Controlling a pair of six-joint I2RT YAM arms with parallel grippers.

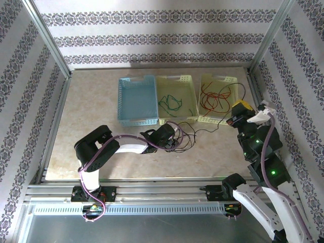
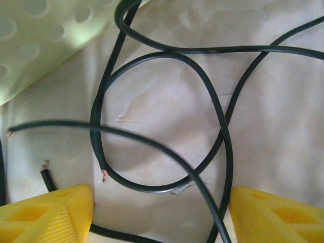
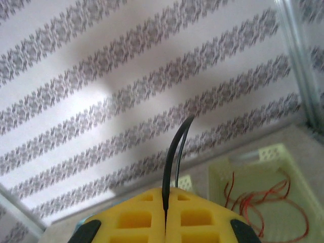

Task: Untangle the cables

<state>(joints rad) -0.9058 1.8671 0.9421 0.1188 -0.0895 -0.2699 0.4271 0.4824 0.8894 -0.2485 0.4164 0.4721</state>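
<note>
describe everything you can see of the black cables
The black cables are thin, rubbery-looking wires with frayed copper ends bared. They lie in loose loops crossing one another on the beige table, beside the pale yellow-green basket. The left gripper hovers over them, its yellow fingers open either side, gripping nothing. One black strand is pinched between the right gripper's shut fingers, arching upward.

Black cables (image 1: 186, 135) in a loose tangle on the table (image 1: 101, 147) just before the middle basket (image 1: 174, 77), loops crossing, bare copper tips (image 2: 104, 176) at the cut ends. One black strand (image 3: 171, 152) pinched between the closed fingers of the right gripper (image 3: 166, 202), arching upward. Green cables (image 1: 170, 103) curled inside the middle basket. Red cables (image 1: 215, 96) coiled inside the right basket (image 1: 212, 120).
</note>
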